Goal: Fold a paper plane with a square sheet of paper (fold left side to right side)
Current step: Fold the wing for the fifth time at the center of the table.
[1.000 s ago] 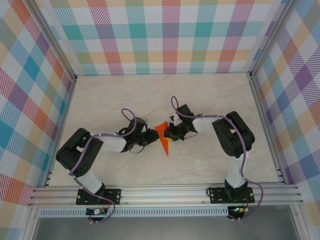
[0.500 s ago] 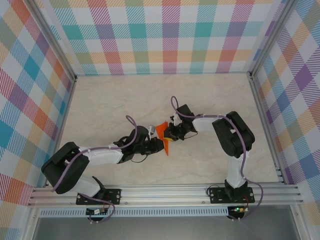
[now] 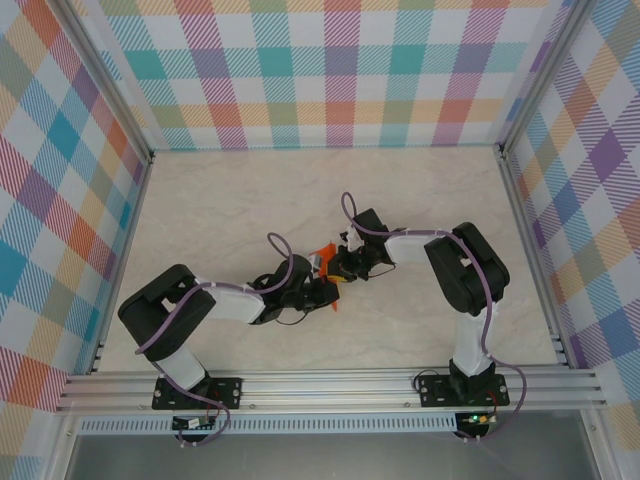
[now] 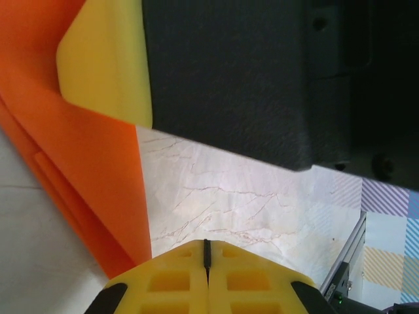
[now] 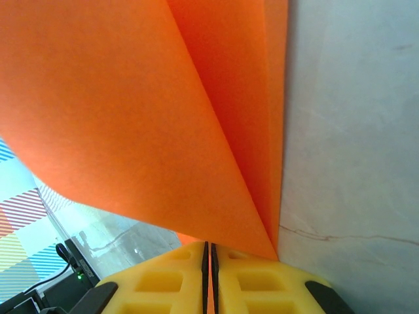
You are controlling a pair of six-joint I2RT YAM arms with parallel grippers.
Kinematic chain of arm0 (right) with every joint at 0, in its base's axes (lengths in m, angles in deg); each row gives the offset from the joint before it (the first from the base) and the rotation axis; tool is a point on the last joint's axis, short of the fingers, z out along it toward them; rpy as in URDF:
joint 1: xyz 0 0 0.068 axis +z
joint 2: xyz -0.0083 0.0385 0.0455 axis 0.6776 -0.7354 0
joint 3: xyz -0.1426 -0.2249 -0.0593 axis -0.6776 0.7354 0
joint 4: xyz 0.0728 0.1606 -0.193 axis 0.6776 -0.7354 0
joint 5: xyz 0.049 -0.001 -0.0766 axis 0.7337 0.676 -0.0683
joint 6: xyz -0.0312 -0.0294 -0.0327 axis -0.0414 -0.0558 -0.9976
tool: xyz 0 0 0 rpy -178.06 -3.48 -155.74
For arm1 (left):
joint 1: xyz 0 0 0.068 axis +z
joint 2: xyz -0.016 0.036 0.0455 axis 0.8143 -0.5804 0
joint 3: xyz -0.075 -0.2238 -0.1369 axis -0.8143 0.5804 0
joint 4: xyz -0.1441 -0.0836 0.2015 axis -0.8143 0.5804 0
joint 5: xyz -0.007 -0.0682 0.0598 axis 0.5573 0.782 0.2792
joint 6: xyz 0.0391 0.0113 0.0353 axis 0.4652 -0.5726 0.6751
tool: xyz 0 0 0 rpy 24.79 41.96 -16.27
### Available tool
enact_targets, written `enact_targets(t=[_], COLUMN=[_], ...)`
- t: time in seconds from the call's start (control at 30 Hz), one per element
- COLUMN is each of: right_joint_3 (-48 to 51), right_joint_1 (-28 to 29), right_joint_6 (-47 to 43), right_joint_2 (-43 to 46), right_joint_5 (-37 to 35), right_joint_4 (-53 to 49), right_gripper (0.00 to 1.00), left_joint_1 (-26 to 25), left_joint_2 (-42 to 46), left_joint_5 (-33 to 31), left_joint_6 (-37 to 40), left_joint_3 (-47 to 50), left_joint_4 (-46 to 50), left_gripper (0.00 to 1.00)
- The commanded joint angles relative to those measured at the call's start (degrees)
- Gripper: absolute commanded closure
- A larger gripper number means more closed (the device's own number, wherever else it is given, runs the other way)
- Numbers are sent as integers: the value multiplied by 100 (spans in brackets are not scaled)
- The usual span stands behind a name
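Note:
The orange square sheet of paper (image 5: 163, 111) is folded, with one flap lifted off the marble table. My right gripper (image 5: 208, 247) is shut on its lower corner, and orange shows in the slit between the yellow fingers. From above, the right gripper (image 3: 338, 272) sits mid-table with a bit of the paper (image 3: 322, 256) peeking out at its left. My left gripper (image 3: 328, 296) lies just in front of it, over the near part of the sheet. Seen from the left wrist, the left gripper (image 4: 207, 247) is shut on nothing, beside the paper (image 4: 72, 157).
The right gripper's yellow finger (image 4: 108, 62) and black body (image 4: 249, 78) are close beside the left one. Plaid walls (image 3: 330, 70) enclose the marble table (image 3: 220, 200) on three sides. An aluminium rail (image 3: 320, 385) runs along the near edge.
My left gripper has swung right and forward to the paper's near end and shut its jaws. It now covers part of the sheet from above. The right gripper has held still.

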Motion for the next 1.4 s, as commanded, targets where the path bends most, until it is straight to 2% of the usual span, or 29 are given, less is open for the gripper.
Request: enact_targets(t=[0.0, 0.33, 0.47, 0.73, 1.37], right_joint_3=[99, 55, 37, -118, -911], right_joint_1=[55, 66, 61, 33, -363], right_joint_6=[-99, -122, -82, -140, -508], right_joint_2=[-282, -285, -309, -265, -553], right_joint_5=[-251, -250, -165, -109, -132], right_joint_4=[-529, -558, -459, -386, -501], right_gripper=[87, 87, 87, 87, 87], left_joint_1=[-21, -21, -18, -52, -193], left_joint_2=[94, -334, -413, -849, -873], left_joint_5=[-176, -323, -539, -430, -636], left_joint_6=[37, -7, -443, -999, -1123], left_joint_3=[-134, -305, -172, -11, 42], left_joint_4=[57, 673, 1031, 808, 1517], left_gripper=[96, 100, 100, 100, 100])
